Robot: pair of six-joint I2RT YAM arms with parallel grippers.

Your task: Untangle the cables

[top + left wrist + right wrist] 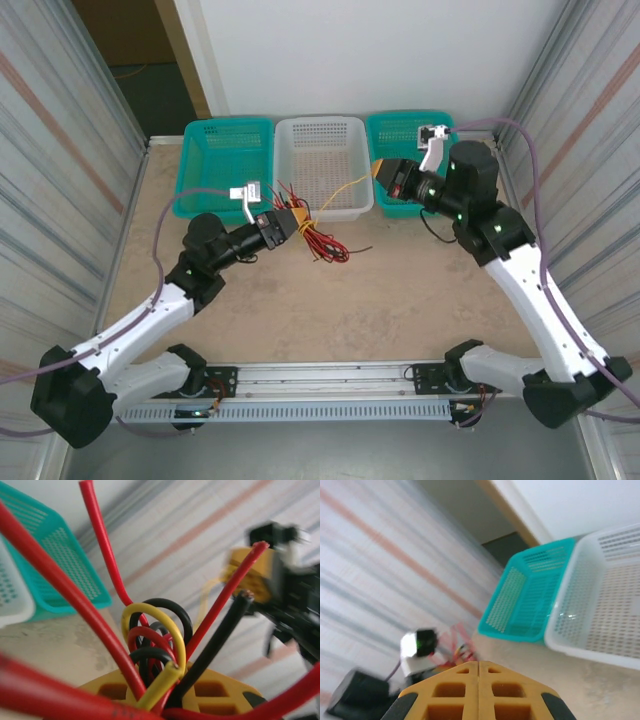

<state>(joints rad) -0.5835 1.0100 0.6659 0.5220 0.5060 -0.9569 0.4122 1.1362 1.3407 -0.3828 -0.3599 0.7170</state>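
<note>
A tangle of red, black and yellow cables [322, 240] is held up in the air in my left gripper [298, 222]. In the left wrist view the gripper [165, 692] is shut on the cables, and red, black and yellow loops [155, 630] stick up between its yellow fingers [107, 692]. One thin yellow cable [348, 185] runs up from the tangle over the white basket's corner to my right gripper [378, 170]. That gripper's jaws [479, 667] are pressed together, and the strand itself is hidden in its wrist view.
Three baskets stand along the back: a teal basket [228, 150], a white basket [320, 135] and another teal basket [400, 125]. Corrugated walls close in both sides. A rail [330, 380] spans the near edge between the arm bases.
</note>
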